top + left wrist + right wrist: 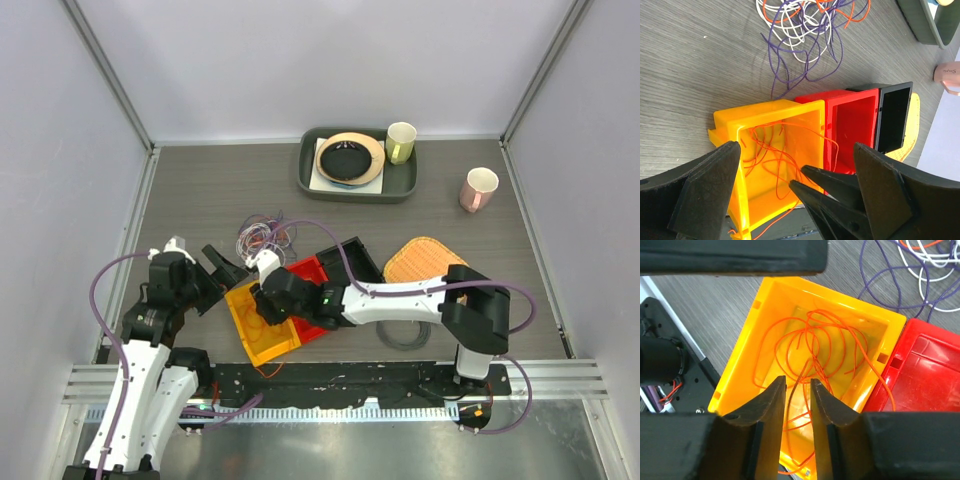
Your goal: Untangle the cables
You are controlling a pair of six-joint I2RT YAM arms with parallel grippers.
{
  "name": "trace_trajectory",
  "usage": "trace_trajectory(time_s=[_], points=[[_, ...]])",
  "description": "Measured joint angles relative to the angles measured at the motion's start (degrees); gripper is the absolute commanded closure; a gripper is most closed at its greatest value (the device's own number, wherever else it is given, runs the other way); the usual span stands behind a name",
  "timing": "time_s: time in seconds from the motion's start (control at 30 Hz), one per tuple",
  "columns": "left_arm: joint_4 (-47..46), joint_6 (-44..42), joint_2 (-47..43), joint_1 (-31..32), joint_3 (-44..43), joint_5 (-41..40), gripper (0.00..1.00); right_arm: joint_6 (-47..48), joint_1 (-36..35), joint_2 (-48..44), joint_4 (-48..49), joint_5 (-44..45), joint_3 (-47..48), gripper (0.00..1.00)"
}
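A tangle of purple, white and orange-red cables (262, 237) lies on the table beyond the bins; it also shows in the left wrist view (805, 30) and the right wrist view (890, 280). Several loose orange-red cables lie coiled inside the yellow bin (250, 345), with an end trailing over the near rim. My right gripper (797, 390) hangs over that bin, its jaws a narrow gap apart with a strand running under the gap. My left gripper (795, 190) is wide open and empty, just left of the yellow bin (730, 125), facing the right gripper (797, 177).
A red bin (312, 272) and a black bin (357, 258) stand in a row right of the yellow one. An orange mat (425, 260) and a grey ring (404, 335) lie to the right. A grey tray (402, 187) with dishes, a yellow-green cup (401, 142) and a pink cup (478, 189) stand at the back.
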State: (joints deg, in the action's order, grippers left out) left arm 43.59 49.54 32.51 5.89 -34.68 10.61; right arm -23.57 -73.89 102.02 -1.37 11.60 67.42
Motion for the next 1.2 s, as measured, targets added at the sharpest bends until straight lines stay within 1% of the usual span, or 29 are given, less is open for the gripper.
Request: trace_trajectory(time_s=[0.07, 0.1, 0.23, 0.27, 0.3, 0.37, 0.4, 0.5, 0.57, 0.63, 0.8, 0.93, 1.2], points=[[0.0, 0.0, 0.17, 0.0, 0.0, 0.0, 0.0, 1.27, -0.04, -1.25, -0.52, -0.7, -0.09, 0.58], [0.0, 0.0, 0.24, 0.0, 0.0, 0.0, 0.0, 1.97, -0.04, -2.38, -0.5, -0.98, -0.28, 0.54], [0.0, 0.0, 0.37, 0.0, 0.0, 0.02, 0.0, 5.75, -0.31, -9.53, 0.09, -2.16, -2.56, 0.52], [0.0, 0.0, 0.37, 0.0, 0.0, 0.04, 0.0, 7.41, -0.44, -11.74, 0.31, -2.75, -3.52, 0.5], [0.0, 0.0, 0.37, 0.0, 0.0, 0.02, 0.0, 10.47, -0.76, -13.86, 0.48, -3.43, -4.48, 0.47], [0.0, 0.0, 0.37, 0.0, 0.0, 0.02, 0.0, 17.92, -1.92, -18.05, 1.49, -6.14, -7.41, 0.46], [0.0, -0.02, 0.37, -0.02, 0.0, 0.02, 0.0, 21.44, -2.64, -19.65, 1.4, -7.63, -8.7, 0.44], [0.02, -0.02, 0.57, 0.0, 0.0, 0.0, 0.0, 34.58, -5.68, -22.8, 1.57, -13.16, -13.29, 0.44], [0.09, -0.02, 0.9, 0.0, 0.0, -0.02, 0.0, 41.35, -7.82, -22.29, 1.18, -15.69, -15.08, 0.43], [0.17, 0.0, 1.01, 0.0, 0.0, -0.2, 0.0, 48.35, -10.82, -19.89, 0.76, -16.46, -16.35, 0.43], [0.61, 0.0, 1.07, 0.0, 0.0, -1.01, 0.0, 58.82, -16.79, -10.95, -0.61, -15.06, -16.61, 0.43], [0.9, 0.0, 1.55, 0.0, 0.0, -1.11, 0.0, 63.12, -17.38, -6.38, -1.66, -13.03, -16.52, 0.44], [0.92, 0.0, 1.88, 0.0, -0.02, -1.51, 0.0, 66.95, -16.96, -5.97, 0.5, -9.55, -16.48, 0.46]])
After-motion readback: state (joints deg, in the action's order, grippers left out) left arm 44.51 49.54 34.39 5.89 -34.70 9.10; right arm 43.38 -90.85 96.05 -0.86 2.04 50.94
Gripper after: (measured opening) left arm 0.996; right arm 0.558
